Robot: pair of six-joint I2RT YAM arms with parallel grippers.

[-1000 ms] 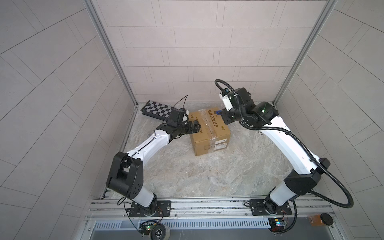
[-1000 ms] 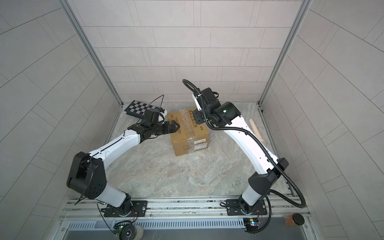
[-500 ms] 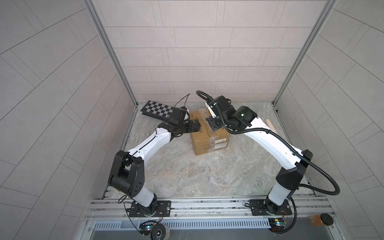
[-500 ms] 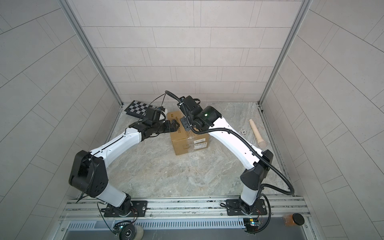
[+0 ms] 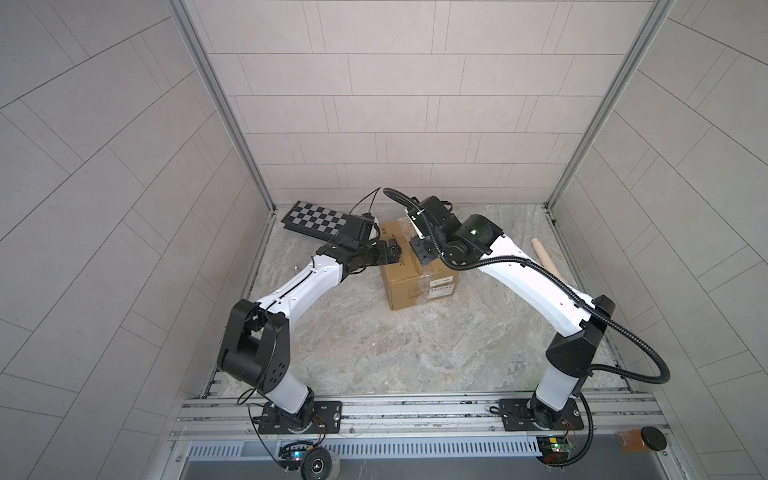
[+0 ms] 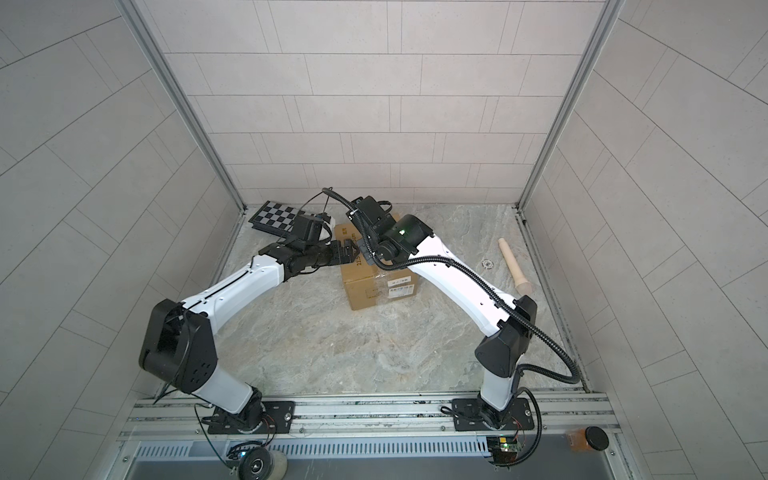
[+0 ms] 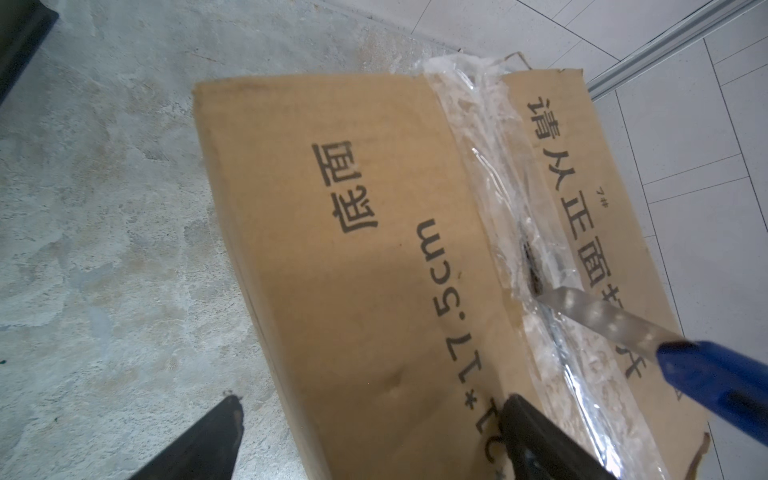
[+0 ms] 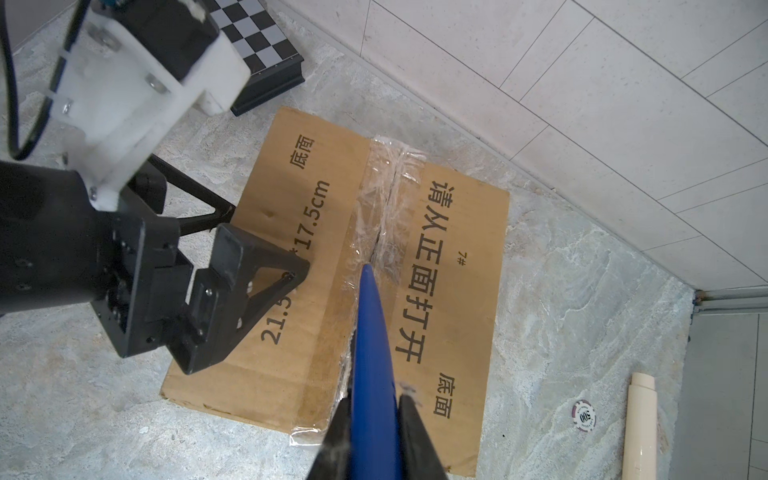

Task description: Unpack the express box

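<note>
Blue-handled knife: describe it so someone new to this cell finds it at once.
Find the brown express box near the back of the stone floor, taped seam up. The right gripper is shut on the knife over that seam, blade tip at the tape. Its blue handle sets it apart; the rod lying nearby is cream.

The express box [image 5: 415, 286] is brown with black print, the knife handle [image 8: 372, 353] blue, the board [image 5: 318, 216] black-and-white chequered.
</note>
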